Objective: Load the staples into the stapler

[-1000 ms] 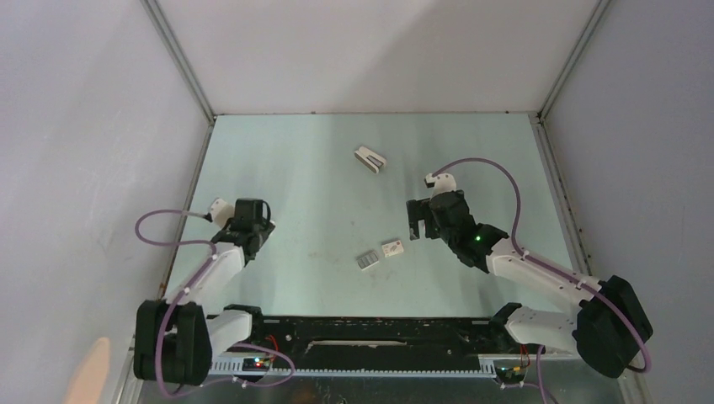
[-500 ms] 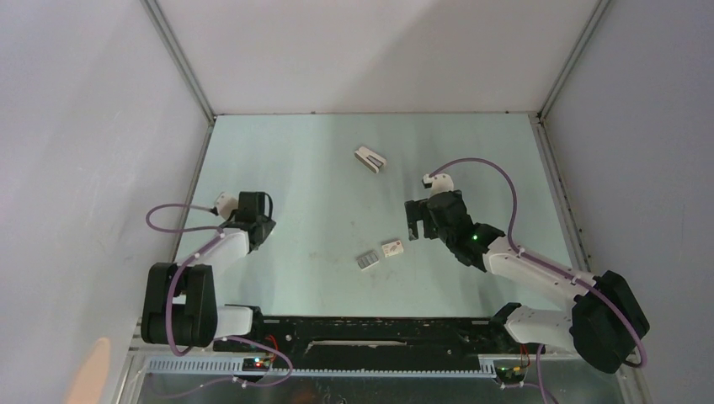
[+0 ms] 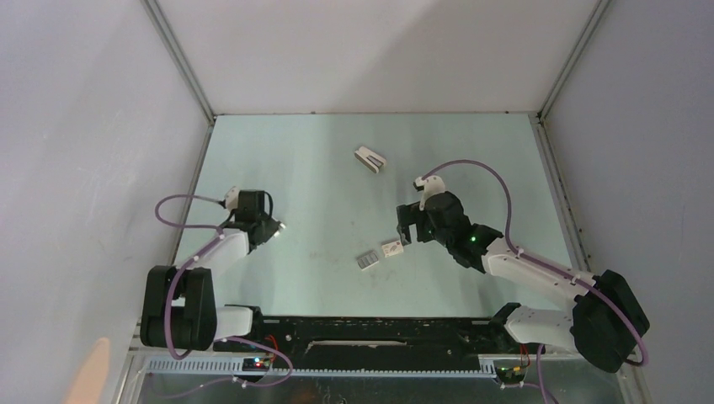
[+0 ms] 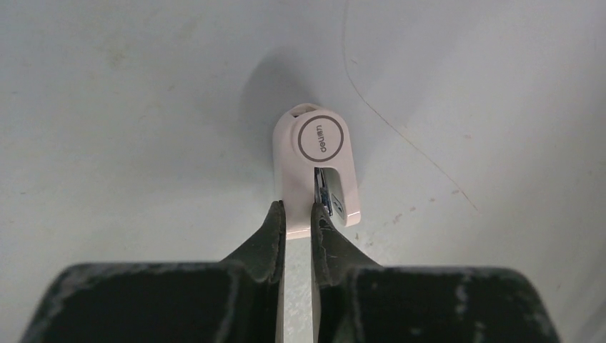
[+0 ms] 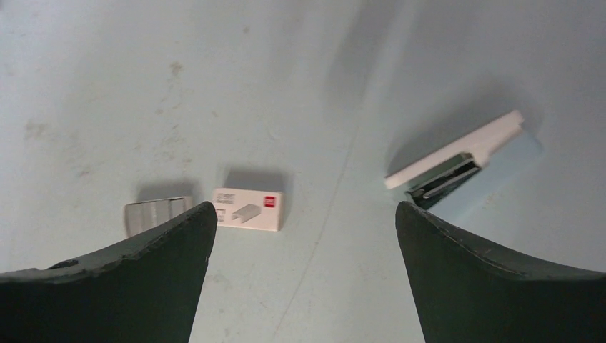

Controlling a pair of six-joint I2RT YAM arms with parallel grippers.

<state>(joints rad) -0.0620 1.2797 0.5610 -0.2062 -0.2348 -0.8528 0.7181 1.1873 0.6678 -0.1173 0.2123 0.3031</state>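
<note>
**Left arm takes hold as loading gets under way.** The left gripper (image 4: 296, 214) pinches its jaws narrow on the near end of the stapler (image 4: 314, 153). The stapler is a slim body with a white end and a round logo badge. It sits low on the pale green tabletop (image 3: 320, 185), well apart from the small white box (image 5: 249, 209), on that box's left-arm side.

The pinch looks meant to steady or lift the stapler so its channel can be offered up (a sliver of metal shows in the split along its body). Whether it has left the surface cannot be told.

The right gripper (image 5: 304, 214) hangs above the box, jaws spread wide and holding nothing. That spread is probably set to straddle the staples (image 5: 154, 214), a grey ribbed block lying flat just beside the box on its left-arm side, with a thin gap between them.

Beyond the box, toward the far wall, an open white stapler (image 5: 457, 161) lies with its metal channel exposed and no gripper near it.

By the look of things, the job is at its opening step: the stapler is gripped, and the staples are not yet picked up.
</note>
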